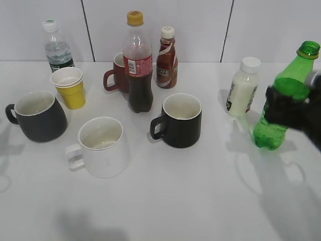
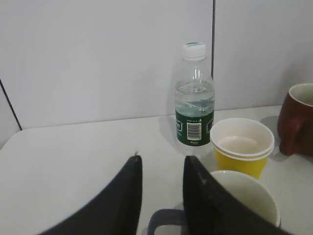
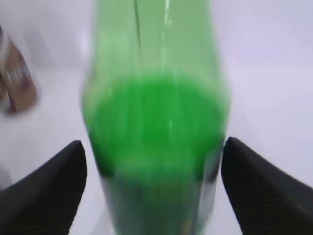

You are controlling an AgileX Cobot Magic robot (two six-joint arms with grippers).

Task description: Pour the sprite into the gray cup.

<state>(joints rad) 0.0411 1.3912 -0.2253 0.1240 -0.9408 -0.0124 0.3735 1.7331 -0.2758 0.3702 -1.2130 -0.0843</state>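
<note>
The sprite, a green capped bottle, leans with its top to the right at the table's right side. My right gripper is open around its middle. In the right wrist view the blurred bottle fills the space between my fingers. The gray cup stands at the far left, handle to the left. In the left wrist view my left gripper is open above the cup's handle, with the whitish rim beside the right finger. The left gripper is out of the exterior view.
A white mug, a glossy black mug and a cola bottle stand mid-table. Yellow paper cups, a water bottle, a red mug, a brown bottle and a white bottle stand further back.
</note>
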